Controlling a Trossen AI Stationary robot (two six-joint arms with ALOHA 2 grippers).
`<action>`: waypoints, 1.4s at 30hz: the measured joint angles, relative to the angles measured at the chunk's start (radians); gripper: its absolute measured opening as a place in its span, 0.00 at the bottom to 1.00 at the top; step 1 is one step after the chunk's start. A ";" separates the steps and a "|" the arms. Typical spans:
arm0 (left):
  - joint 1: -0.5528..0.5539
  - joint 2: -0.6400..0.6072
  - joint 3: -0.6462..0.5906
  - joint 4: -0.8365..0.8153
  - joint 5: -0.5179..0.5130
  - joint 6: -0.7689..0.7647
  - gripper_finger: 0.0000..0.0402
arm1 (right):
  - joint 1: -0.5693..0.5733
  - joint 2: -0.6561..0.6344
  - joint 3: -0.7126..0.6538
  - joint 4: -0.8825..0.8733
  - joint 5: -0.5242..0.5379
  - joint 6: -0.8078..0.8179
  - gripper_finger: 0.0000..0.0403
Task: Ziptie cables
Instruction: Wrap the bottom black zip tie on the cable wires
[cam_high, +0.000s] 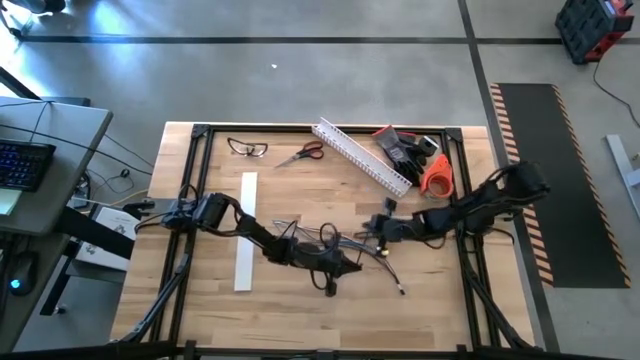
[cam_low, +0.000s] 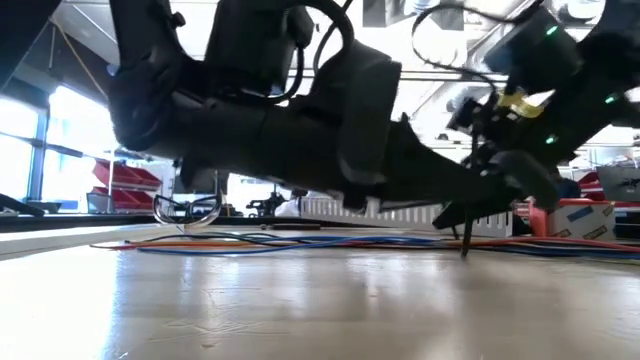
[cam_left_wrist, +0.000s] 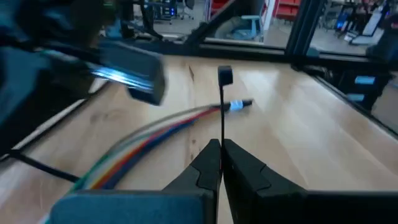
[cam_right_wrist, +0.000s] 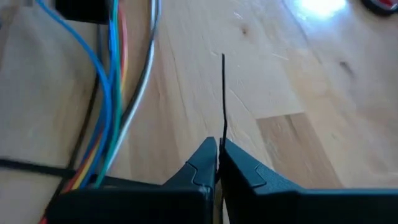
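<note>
On the worktop (cam_high: 420, 300), the cables (cam_left_wrist: 143, 137) lie as a loose bundle of thin, limp wires in blue, green, red, orange and grey, running near the centre between the two arms. The left gripper (cam_left_wrist: 221, 149) is closed on a ziptie (cam_left_wrist: 222, 106), a thin, stiff dark strip with a small square head at its far end. The right gripper (cam_right_wrist: 217, 149), at about three o'clock of the bundle, is pinched shut on another thin dark ziptie (cam_right_wrist: 223, 93) pointing straight ahead over bare wood.

Left claw (cam_left_wrist: 221, 163) and right claw (cam_right_wrist: 218, 163) clamped, meeting mid-table.
</note>
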 joint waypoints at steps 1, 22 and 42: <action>0.006 0.000 0.008 -0.004 0.015 0.000 0.00 | 0.019 -0.014 0.000 -0.021 0.019 0.000 0.00; 0.048 0.006 0.033 0.025 0.013 -0.124 0.00 | 0.298 -0.033 0.004 -0.027 0.454 -0.106 0.00; 0.086 0.006 0.033 0.066 0.112 -0.328 0.00 | 0.266 0.202 0.195 -0.135 0.495 -0.261 0.00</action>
